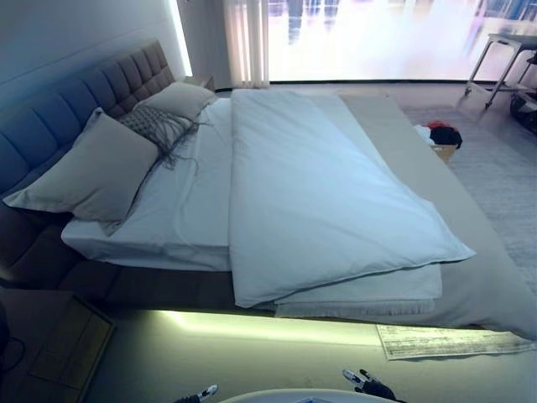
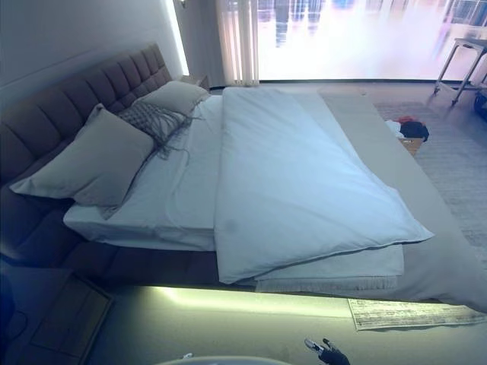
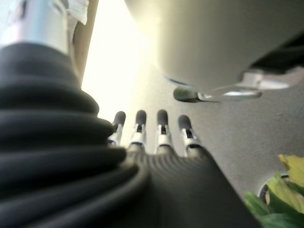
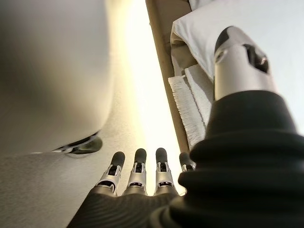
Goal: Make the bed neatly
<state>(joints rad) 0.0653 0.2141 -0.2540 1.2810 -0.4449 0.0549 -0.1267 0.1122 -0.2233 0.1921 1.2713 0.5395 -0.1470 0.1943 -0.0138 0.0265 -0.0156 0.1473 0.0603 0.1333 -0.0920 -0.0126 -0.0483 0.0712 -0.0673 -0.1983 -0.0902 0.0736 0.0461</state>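
Both my left hand (image 3: 156, 130) and right hand (image 4: 137, 171) hang down with straight fingers, empty; the duvet (image 1: 319, 201) lies askew on the bed (image 1: 495, 285), soft, light, best pinched at its near corner.

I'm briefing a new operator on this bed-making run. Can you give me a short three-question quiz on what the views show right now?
1. True or false: the white duvet covers the whole mattress up to the headboard.
2. Which lies between the two plain pillows? A) a grey patterned cushion B) a folded towel C) a book
3. Fill in: both hands hang well above the floor with fingers ____.

Key
1. False: the duvet lies folded lengthwise, leaving the white sheet bare on the pillow side.
2. A: the grey patterned cushion sits between the near pillow and the far pillow.
3. Straight: the left hand and right hand hold nothing.
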